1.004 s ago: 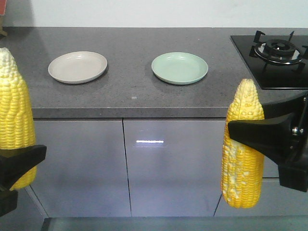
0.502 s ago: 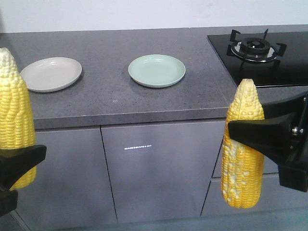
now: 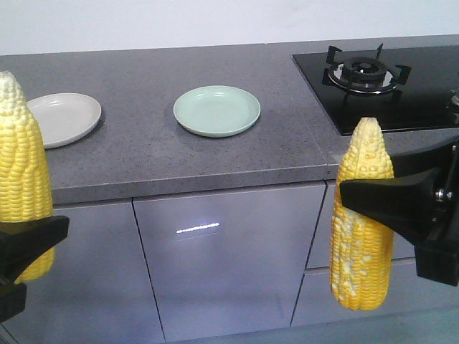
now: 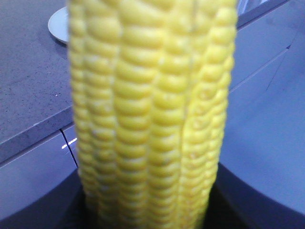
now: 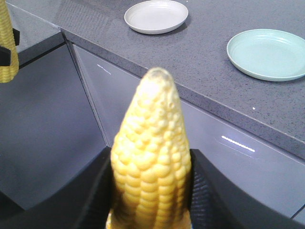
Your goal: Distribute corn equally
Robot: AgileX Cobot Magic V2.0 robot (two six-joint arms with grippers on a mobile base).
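1. In the front view the whole surface (image 3: 179,158) sits further to the left than one second ago. The green plate (image 3: 216,111), the white plate (image 3: 61,118) and the gas burner (image 3: 366,72) have all slid left together.
2. Both cobs and both end effectors keep the same place in this view. We therefore judge that the base moves or turns while the arms do not work.
3. For the task this means only travel. Both plates are empty and no corn is given out yet.
4. The left end effector (image 3: 36,261) is clamped on the lower part of the left cob (image 3: 23,179). The left wrist view shows dark fingers pressing on both sides of it.
5. The right end effector (image 3: 358,197) is closed on the middle of the right cob (image 3: 358,272), with a black finger on each side in the right wrist view.
6. Both cobs stand upright with the pale tip up. They hang in front of the front edge of the surface, before the cabinet doors (image 3: 222,258), well apart from the plates.
7. We judge that each arm must next reach forward over the front edge, one cob for each plate.
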